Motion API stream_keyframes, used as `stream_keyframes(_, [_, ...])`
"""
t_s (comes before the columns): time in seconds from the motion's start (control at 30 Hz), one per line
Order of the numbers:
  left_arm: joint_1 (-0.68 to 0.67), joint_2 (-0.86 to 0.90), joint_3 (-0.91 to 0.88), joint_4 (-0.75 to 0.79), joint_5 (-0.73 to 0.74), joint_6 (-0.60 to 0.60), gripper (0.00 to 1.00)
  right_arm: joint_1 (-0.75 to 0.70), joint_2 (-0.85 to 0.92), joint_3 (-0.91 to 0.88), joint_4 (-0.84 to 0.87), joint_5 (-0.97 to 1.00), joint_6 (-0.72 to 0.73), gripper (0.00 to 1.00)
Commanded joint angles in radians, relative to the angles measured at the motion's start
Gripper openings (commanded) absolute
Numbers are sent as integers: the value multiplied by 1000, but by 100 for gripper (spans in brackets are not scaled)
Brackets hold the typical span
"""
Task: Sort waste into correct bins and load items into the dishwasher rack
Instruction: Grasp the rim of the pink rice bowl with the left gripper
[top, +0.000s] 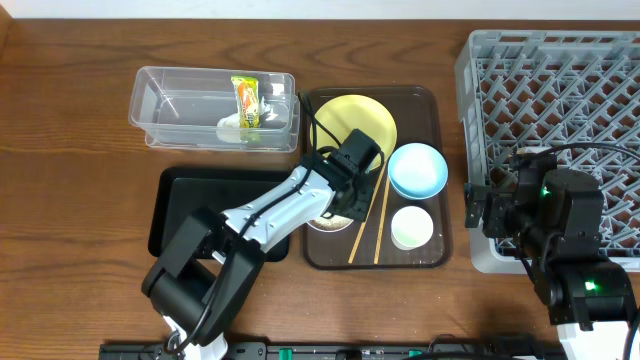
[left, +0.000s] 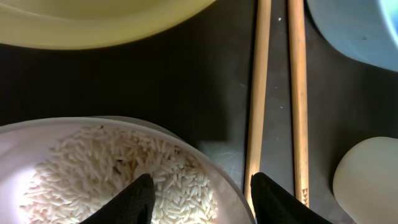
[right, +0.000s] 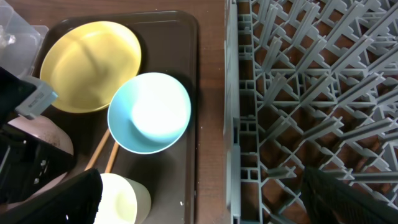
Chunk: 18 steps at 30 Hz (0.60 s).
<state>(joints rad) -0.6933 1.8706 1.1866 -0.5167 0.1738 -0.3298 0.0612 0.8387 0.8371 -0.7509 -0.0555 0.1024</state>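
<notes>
Dishwasher rack (top: 560, 90) at right; right gripper (right: 200, 186) held spread open over its tray-side edge. On serving tray (top: 425, 110), white bowl (left: 211, 168) is straddled at rim by left gripper (left: 202, 183) — jaws apart, nothing gripped. Bowl judged stiff, slippery, breakable; rim is best hold. Rice (left: 93, 168) loose — easily spilled.

serving tray (top: 420, 115): dark brown | table (top: 70, 150): wooden, beneath it

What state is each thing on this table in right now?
white bowl, upright, holding rice
left gripper, open astride bowl's rim
right gripper, open, empty
clear tub, holding wrapper and paper scrap
black tray, visible part empty
blue bowl, upright, empty
yellow plate, empty
white cup, upright
chopsticks, lying side by side
rack, visibly empty
</notes>
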Motion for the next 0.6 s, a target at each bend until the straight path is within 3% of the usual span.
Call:
stream_keyframes(0.0, [-10, 2, 6, 1, -5, -21, 53, -14, 0, 18, -1, -5, -2, 99])
stream_keyframes(0.57, [-13, -4, 7, 40, -6, -31, 50, -14, 0, 18, -2, -5, -2, 99])
